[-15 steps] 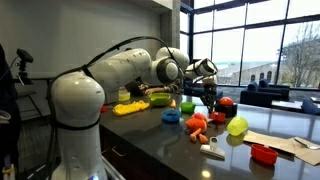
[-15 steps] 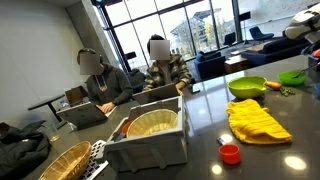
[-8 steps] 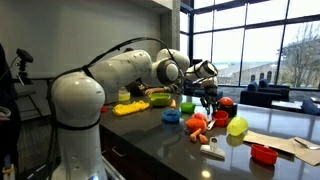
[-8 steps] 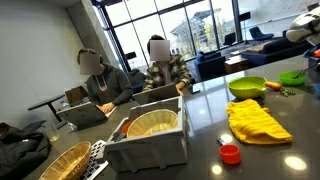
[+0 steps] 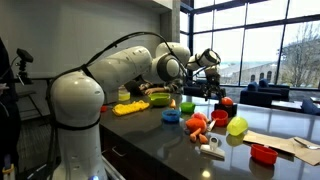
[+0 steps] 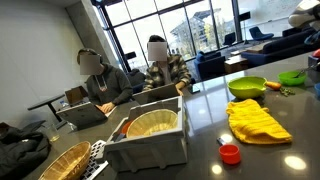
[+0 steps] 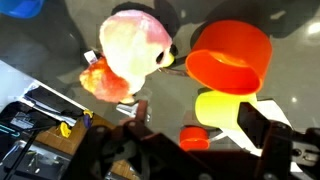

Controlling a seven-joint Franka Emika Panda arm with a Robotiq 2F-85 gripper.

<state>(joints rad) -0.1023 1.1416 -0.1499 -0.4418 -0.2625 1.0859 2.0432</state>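
The gripper (image 7: pixel 192 113) hangs above a small bunch of toys on the dark tabletop (image 5: pixel 150 135). Its two fingers (image 7: pixel 262 135) stand wide apart, and nothing is between them. In the wrist view they come in from the bottom of the frame, one on each side.

Just past the gripper lie a pink toy (image 7: pixel 137 42) in the upper middle and an orange cup (image 7: pixel 230 55) in the upper right. They are close together, but it is hard to tell if they touch. A yellow toy (image 7: pixel 218 108) sits right under the cup's rim. The orange-red part on the left is the pink toy's own body. The toys rest on the tabletop by their own weight, and nothing holds them.

In an exterior view the arm (image 5: pixel 120 65) reaches from the left of the frame, so the gripper (image 5: pixel 207 85) is up in the air over the toys. A yellow cloth (image 6: pixel 258 120) lies flat, with a green bowl (image 6: pixel 247 87) behind it and a grey bin (image 6: pixel 150 140) in the lower middle.

No words or labels can be read anywhere.
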